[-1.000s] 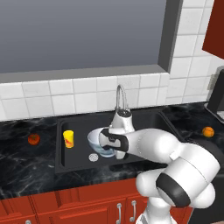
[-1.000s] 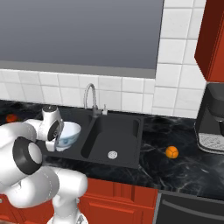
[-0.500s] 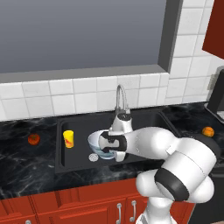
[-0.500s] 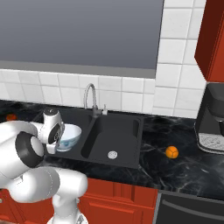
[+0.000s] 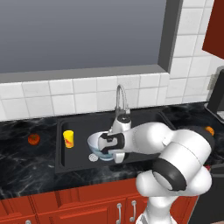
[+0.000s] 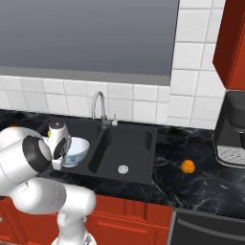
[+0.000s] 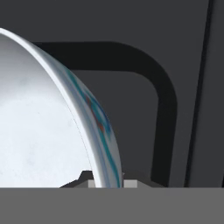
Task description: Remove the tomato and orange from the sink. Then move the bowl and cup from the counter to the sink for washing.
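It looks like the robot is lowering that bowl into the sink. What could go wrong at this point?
The fingers pinch only the thin rim of the bowl, so it could slip or swing as it goes down. The bowl hangs low over the left basin of the sink, close to the yellow cup; a careless move might knock the cup over. Let go too early, it could drop hard onto the drain.

You see the pale bluish-white bowl (image 5: pixel 98 146) upright at centre frame inside the black sink's (image 5: pixel 144 120) left basin, the small yellow cup (image 5: pixel 68 139) standing left of it, the dark red tomato (image 5: pixel 33 139) far left on the counter, and the bright orange (image 6: pixel 187 166) at right.
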{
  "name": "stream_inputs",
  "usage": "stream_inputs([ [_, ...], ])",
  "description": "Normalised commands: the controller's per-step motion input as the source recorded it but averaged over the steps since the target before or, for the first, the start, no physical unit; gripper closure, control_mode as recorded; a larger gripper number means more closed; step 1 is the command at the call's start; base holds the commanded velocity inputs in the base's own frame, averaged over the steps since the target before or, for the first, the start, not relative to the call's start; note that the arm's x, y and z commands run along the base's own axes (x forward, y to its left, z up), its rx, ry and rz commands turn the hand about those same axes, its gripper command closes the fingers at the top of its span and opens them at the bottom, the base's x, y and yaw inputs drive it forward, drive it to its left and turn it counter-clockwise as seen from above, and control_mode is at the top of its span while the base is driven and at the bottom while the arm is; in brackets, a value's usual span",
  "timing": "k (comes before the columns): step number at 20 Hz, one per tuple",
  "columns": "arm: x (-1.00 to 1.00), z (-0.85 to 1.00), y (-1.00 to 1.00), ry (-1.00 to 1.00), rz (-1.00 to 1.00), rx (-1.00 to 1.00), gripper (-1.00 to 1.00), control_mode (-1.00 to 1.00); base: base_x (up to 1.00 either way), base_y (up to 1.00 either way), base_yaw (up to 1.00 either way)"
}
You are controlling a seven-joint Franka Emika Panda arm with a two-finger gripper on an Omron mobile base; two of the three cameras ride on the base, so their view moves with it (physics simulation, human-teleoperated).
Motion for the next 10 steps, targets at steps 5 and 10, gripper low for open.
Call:
stream_inputs([
  [5,0.1,-0.07,0.02,0.0,0.0,0.0,1.0,-1.0,0.0,0.0,0.0],
  [10,0.08,-0.07,0.0,0.0,0.0,0.0,1.0,-1.0,0.0,0.0,0.0],
])
